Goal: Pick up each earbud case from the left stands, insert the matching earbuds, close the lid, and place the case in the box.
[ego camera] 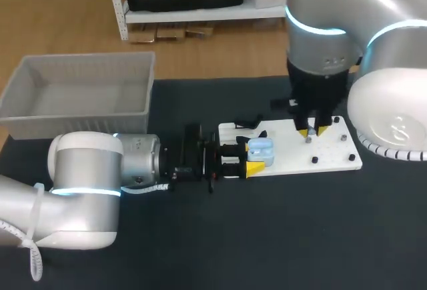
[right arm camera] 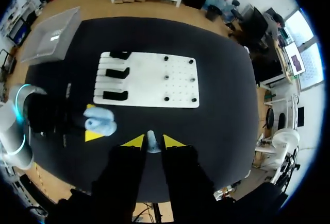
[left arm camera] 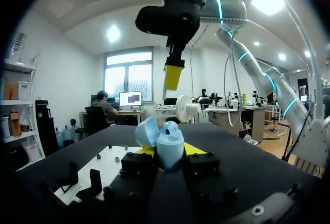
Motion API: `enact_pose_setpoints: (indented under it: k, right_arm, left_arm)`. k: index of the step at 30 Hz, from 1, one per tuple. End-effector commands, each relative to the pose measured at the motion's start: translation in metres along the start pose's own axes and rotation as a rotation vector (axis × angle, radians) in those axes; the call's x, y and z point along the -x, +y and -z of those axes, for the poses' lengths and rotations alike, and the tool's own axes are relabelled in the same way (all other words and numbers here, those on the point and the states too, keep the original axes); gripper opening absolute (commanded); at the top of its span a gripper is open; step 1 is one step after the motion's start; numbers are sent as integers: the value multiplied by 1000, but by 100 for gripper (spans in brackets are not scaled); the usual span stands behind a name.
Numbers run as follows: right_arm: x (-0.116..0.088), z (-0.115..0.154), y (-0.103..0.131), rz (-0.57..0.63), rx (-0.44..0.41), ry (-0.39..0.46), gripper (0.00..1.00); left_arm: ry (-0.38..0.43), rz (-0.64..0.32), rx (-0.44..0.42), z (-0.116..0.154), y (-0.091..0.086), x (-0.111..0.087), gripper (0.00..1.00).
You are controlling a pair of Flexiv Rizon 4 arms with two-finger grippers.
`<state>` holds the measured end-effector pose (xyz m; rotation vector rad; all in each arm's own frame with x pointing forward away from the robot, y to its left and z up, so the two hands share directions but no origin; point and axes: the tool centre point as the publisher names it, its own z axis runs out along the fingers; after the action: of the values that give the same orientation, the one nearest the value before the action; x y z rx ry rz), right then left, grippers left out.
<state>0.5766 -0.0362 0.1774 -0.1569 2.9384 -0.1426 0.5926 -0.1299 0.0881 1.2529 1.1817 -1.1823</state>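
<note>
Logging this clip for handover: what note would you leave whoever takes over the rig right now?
Left gripper: shut on the blue case, lid open, by the white board.
Right gripper: shut on an earbud, over the board.
Done: case picked up, earbud picked.
To do: insert earbud, close lid, put case in the grey box, which looks empty.

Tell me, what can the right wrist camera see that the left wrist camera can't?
Only the right wrist view shows the grey box and the little earbud pinched in the right gripper. Only the left wrist view shows the right arm curving high overhead. Both show the open blue case held in the left gripper, and the white board.
</note>
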Motion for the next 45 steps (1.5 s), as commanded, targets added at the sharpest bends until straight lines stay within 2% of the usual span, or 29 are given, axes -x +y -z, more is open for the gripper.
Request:
enact_pose_setpoints:
  k: [1,3,19,23,27,36,45]
  right_arm:
    - [-8,11,14,37,-4,-6,0]
    - [-8,11,19,48,-2,-3,0]
    - [-8,11,19,48,-2,-3,0]
    - [-4,13,41,210,4,-25,0]
    - [-4,14,52,307,10,-16,0]
    - [-1,15,61,377,20,36,0]
    - [-9,8,81,400,-53,22,0]
  left_arm:
    - [-2,1,-2,0,1,0,0]
    - [-2,1,-2,0,1,0,0]
    - [-2,1,-2,0,1,0,0]
    - [-2,1,-2,0,1,0,0]
    - [-2,1,-2,0,1,0,0]
    - [-2,1,-2,0,1,0,0]
    - [-2,1,-2,0,1,0,0]
